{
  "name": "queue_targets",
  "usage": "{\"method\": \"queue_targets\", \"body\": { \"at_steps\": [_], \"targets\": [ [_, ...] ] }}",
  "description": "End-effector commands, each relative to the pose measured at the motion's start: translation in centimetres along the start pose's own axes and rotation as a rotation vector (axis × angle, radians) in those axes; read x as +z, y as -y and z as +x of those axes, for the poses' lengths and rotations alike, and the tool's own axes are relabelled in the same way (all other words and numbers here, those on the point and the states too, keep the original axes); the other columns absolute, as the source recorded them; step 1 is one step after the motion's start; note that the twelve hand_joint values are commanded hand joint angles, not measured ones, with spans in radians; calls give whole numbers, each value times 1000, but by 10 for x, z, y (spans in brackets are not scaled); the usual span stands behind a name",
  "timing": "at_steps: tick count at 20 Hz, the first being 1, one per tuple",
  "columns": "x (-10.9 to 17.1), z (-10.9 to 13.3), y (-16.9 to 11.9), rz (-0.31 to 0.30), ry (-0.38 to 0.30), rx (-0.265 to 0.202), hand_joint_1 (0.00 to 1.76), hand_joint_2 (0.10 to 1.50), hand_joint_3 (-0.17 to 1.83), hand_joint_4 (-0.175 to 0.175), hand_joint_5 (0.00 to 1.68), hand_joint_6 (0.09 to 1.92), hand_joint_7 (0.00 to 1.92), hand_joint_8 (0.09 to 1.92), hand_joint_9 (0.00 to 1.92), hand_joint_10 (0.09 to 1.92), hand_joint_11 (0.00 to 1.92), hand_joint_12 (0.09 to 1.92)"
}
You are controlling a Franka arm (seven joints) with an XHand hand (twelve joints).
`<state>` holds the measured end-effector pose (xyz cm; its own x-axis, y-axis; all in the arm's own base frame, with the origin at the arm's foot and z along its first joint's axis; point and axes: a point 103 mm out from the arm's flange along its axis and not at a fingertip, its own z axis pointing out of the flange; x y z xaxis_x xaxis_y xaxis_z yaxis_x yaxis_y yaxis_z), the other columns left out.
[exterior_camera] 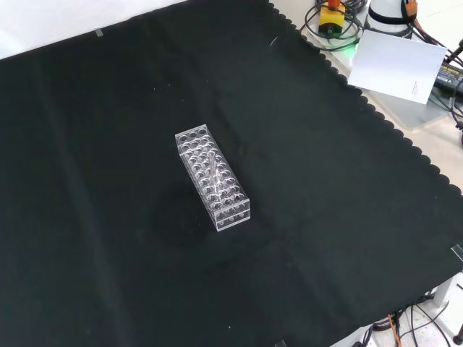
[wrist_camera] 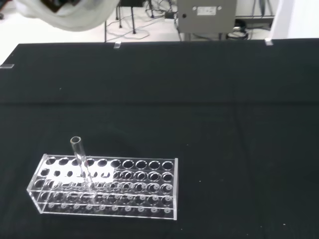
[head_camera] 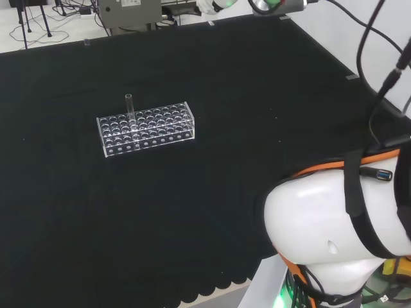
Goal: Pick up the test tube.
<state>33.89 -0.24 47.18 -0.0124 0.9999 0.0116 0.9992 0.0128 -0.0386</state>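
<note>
**Approach phase: test tube standing in rack, not yet grasped**

Finger state: cannot be determined. In the wrist view a blurred white part of the hand [wrist_camera: 60, 12] sits at the frame edge, and its fingers cannot be made out. Nothing touches the tube.

Target location: the test tube [head_camera: 129, 106] stands in a clear plastic rack [head_camera: 160, 131] on the black cloth [head_camera: 257, 96]. In the head view the tube occupies a hole near the rack's 9 o'clock end, in a row toward the near side, and its open mouth rises clear above the rack top. In the wrist view it leans slightly rather than standing plumb. All other holes appear empty.

Handling assessment: the tube is judged light, rigid, smooth and breakable. The clear wall probably offers little friction.

Recommended hold: pinch the exposed upper section, just below the rim, with thumb opposed to fingers. Lift along the tube's own axis; a sideways pull could bind it in the hole or drag the light rack.
</note>
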Motion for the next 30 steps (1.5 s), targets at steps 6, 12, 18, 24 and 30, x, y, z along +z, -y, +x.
{"method": "queue_targets", "body": {
  "at_steps": [6, 12, 18, 24, 30],
  "targets": [
    [18, 5, -73, 65, -33, -169, 797, 643, 598, -101, 426, 87, 252, 857, 114, 957, 0, 1460],
    [37, 6, -105, 116, -39, -230, 806, 643, 602, -96, 405, 87, 271, 857, 140, 957, 0, 1482],
    [71, 18, -136, 183, -33, -252, 815, 644, 606, -92, 388, 87, 277, 852, 162, 959, 0, 1491],
    [92, 19, -161, 225, -55, -275, 822, 644, 610, -91, 383, 87, 276, 848, 179, 959, 0, 1500],
    [114, 22, -180, 278, -44, -298, 817, 643, 614, -91, 385, 87, 277, 847, 187, 958, 0, 1503]
  ]
}}
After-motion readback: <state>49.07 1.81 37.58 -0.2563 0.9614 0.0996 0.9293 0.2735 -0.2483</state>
